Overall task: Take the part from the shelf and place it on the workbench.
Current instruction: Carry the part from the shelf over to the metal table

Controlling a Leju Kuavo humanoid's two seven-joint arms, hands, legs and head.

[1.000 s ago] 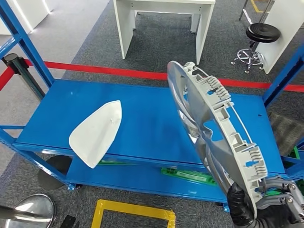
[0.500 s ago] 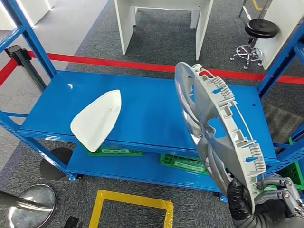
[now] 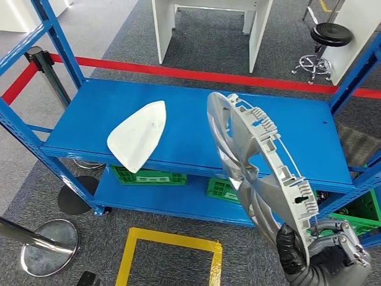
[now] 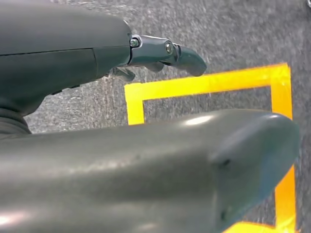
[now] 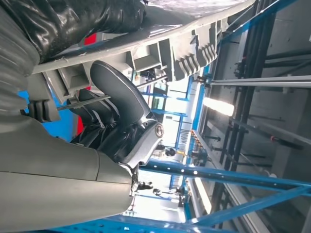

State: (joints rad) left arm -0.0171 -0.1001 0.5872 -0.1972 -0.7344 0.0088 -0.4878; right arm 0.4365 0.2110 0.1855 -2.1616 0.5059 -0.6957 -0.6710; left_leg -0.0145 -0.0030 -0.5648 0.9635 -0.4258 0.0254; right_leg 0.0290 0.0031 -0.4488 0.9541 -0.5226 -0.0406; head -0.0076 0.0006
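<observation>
A large silver wheel cover (image 3: 269, 201) stands on edge in front of the blue shelf (image 3: 193, 128), lifted off it. My right hand (image 3: 324, 260) grips its lower rim at the bottom right of the head view. The right wrist view shows the cover's ribbed rim (image 5: 176, 43) with my right hand's (image 5: 117, 114) fingers curled behind it. My left hand (image 4: 161, 51) hangs over the grey floor with its fingers stretched out and holds nothing. A white shark-fin-shaped part (image 3: 137, 142) lies on the shelf's top deck, left of the cover.
A yellow taped square (image 3: 171, 257) marks the floor before the shelf. Green crates (image 3: 148, 176) sit on the lower deck. A stanchion with a round base (image 3: 49, 247) stands at the left. Beyond a red barrier belt (image 3: 202, 75) are a white table (image 3: 211, 24) and a black stool (image 3: 330, 39).
The whole picture has shifted, so the camera has moved; the shelf now looks a little farther off. My right hand keeps its hold on the wheel cover.
</observation>
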